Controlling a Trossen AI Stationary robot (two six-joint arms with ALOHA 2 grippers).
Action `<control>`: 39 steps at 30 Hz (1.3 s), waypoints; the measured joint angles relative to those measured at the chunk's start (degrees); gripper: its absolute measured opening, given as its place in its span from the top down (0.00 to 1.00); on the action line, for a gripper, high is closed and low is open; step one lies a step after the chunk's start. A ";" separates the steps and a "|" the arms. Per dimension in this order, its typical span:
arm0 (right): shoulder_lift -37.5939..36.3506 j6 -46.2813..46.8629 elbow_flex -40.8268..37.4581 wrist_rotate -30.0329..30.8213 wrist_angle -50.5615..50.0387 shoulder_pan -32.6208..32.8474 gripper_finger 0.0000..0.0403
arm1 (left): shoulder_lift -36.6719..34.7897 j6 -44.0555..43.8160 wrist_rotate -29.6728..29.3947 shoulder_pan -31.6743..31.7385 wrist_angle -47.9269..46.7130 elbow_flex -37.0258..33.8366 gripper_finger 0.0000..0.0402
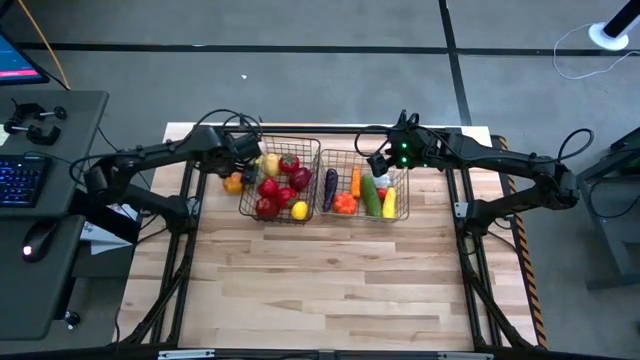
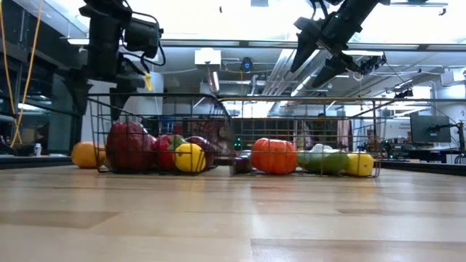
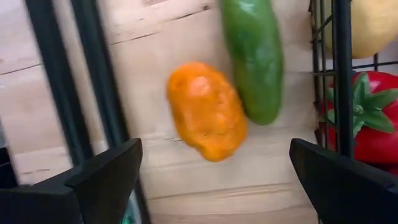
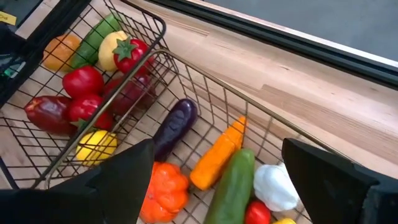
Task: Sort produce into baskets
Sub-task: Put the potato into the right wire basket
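Two dark wire baskets stand side by side at the table's far middle. The left basket (image 1: 282, 182) holds red produce and a yellow lemon (image 1: 299, 210). The right basket (image 1: 362, 186) holds a purple eggplant (image 4: 176, 124), an orange carrot (image 4: 219, 154), a green cucumber (image 4: 231, 183) and other pieces. An orange fruit (image 3: 207, 111) and a green vegetable (image 3: 253, 59) lie on the table just left of the left basket. My left gripper (image 3: 214, 180) is open above the orange fruit. My right gripper (image 4: 217, 180) is open and empty above the right basket.
The left basket's wire wall (image 3: 341, 74) stands close beside the orange fruit, with a red tomato (image 3: 373, 124) behind it. The arms' frame rails (image 3: 87, 93) run along the table's left side. Bare wood (image 1: 330, 280) lies on the near half of the table.
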 joint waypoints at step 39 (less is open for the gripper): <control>0.00 -1.36 0.00 0.42 0.04 0.02 0.14 | -0.09 -2.30 -1.06 9.59 6.67 -2.82 0.01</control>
